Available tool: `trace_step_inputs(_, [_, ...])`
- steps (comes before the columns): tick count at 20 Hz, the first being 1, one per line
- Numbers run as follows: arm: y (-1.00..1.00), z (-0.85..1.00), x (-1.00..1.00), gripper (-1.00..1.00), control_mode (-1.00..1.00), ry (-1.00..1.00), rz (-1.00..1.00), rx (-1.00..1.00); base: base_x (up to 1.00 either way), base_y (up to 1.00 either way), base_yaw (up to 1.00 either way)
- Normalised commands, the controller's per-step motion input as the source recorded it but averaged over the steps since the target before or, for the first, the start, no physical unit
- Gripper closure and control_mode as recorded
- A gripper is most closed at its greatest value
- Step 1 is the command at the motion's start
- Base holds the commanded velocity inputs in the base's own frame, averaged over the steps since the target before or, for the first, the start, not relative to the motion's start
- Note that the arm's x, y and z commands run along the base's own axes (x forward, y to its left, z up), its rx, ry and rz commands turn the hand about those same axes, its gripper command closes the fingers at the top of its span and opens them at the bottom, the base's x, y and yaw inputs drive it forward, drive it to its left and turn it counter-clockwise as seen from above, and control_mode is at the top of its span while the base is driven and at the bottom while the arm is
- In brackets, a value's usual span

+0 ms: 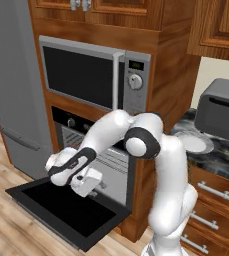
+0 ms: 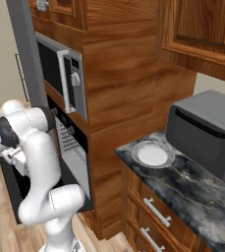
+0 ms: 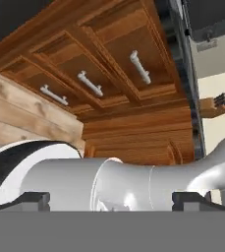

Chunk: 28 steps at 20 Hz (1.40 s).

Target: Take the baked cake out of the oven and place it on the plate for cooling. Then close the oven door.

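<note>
Standing open, the oven (image 1: 88, 150) has its oven door (image 1: 66, 212) folded down flat, the gripper (image 1: 88, 184) with jaws spread and empty above it. Microwave (image 1: 93, 75) sits above; toaster (image 2: 207, 135) and plate (image 2: 152, 155) share the worktop's (image 2: 192, 197) front-left corner area; cake unseen.

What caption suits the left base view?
Open gripper hovers above the lowered oven door; empty plate waits on the counter.
</note>
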Motion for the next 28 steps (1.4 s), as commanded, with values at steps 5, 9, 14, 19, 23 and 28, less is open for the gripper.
trace_step_inputs(5, [-0.94,0.94,-0.72,-1.00,-1.00,-0.65,0.09,0.36,0.00,0.00,0.00])
trace_step_inputs(9, [-0.27,0.94,-1.00,-1.00,-1.00,-0.53,0.24,0.08,0.00,0.00,0.00])
trace_step_inputs(14, [0.05,0.60,-0.99,-1.00,-1.00,-0.26,0.45,-0.16,0.00,0.00,0.00])
trace_step_inputs(19, [0.07,0.59,-0.44,-1.00,-1.00,0.07,0.29,-0.32,0.00,0.00,0.00])
trace_step_inputs(23, [0.24,0.28,-0.09,-1.00,-1.00,0.32,0.06,-0.55,0.00,0.00,0.00])
trace_step_inputs(28, [0.64,0.11,0.00,-1.00,-1.00,0.26,-0.05,-0.43,0.00,0.00,0.00])
